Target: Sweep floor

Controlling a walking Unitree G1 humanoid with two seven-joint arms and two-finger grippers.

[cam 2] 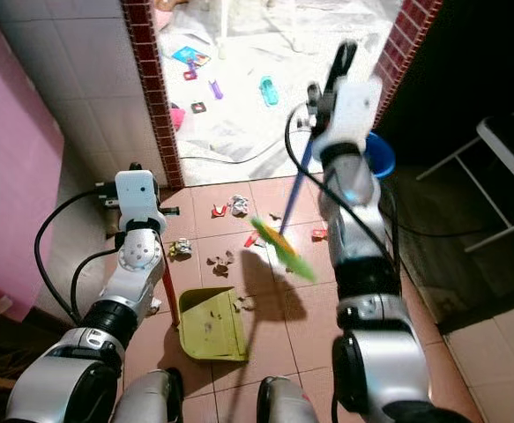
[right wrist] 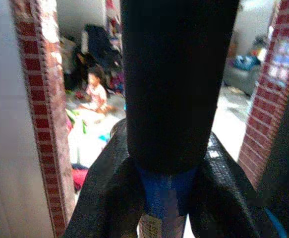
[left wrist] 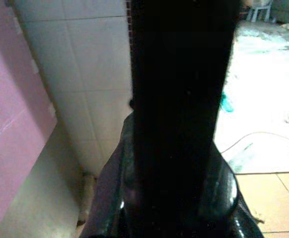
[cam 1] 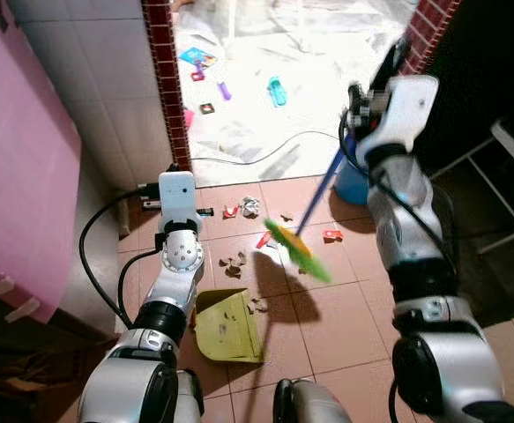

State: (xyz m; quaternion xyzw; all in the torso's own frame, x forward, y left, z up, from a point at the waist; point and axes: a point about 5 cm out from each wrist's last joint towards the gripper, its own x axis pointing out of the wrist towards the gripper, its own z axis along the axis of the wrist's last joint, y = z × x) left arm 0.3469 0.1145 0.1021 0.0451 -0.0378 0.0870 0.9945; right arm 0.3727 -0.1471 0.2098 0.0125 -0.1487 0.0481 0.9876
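My right gripper (cam 2: 327, 84) is raised near the doorway, shut on the blue handle (cam 2: 294, 189) of a broom. Its green and yellow head (cam 1: 299, 251) hangs tilted over the brown tiles, blurred. My left gripper (cam 1: 175, 172) is low at the left by the white tiled wall, shut on the dark upright handle (left wrist: 179, 99) of a yellow-green dustpan (cam 1: 226, 326). The pan rests on the tiles near my feet. Crumpled paper (cam 1: 250, 207), red scraps (cam 1: 331, 234) and brown bits (cam 1: 234, 264) lie between pan and doorway.
Red brick posts (cam 1: 164, 79) frame a doorway to a white floor with toys (cam 1: 277, 91) and a cable (cam 1: 265, 154). A blue bucket (cam 2: 380, 154) stands behind the right arm, a white rack (cam 1: 503, 176) at the right. A person (right wrist: 95, 91) sits in the far room.
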